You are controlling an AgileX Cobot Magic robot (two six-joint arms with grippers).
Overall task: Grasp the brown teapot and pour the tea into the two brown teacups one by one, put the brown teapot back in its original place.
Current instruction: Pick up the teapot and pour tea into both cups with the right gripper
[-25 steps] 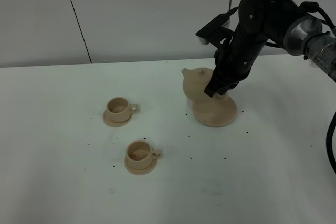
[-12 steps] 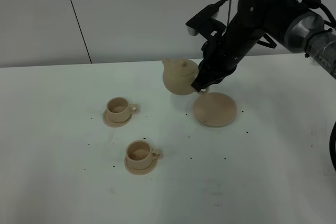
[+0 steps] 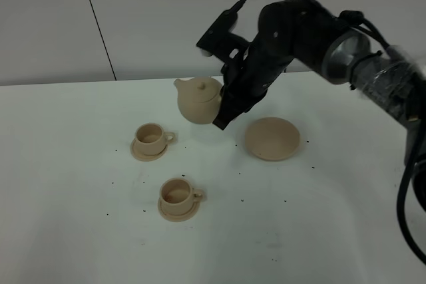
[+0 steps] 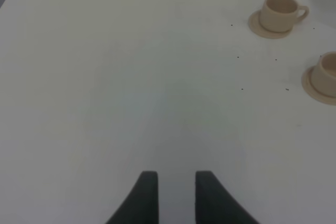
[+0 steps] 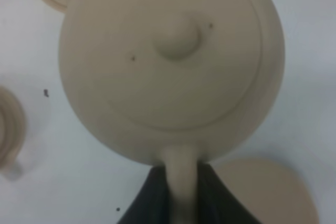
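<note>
The brown teapot (image 3: 198,100) hangs upright in the air, spout to the left, just right of the far teacup (image 3: 151,136). My right gripper (image 3: 221,112) is shut on its loop handle; in the right wrist view the dark fingers (image 5: 149,200) clamp the handle under the lidded teapot (image 5: 168,61). The near teacup (image 3: 178,193) sits on its small saucer closer to the front. The wide round saucer (image 3: 271,138) lies bare to the right of the teapot. My left gripper (image 4: 173,179) hovers over bare table, jaws close together and empty, with both teacups (image 4: 278,13) (image 4: 326,73) far ahead of it.
The white table (image 3: 80,197) carries small dark specks around the cups. A grey panelled wall stands behind it. The right arm (image 3: 299,28) reaches in from the upper right over the wide saucer. The left arm is out of the exterior view.
The right gripper has lifted the teapot off the wide saucer and carried it left toward the far teacup. The saucer is now bare.
</note>
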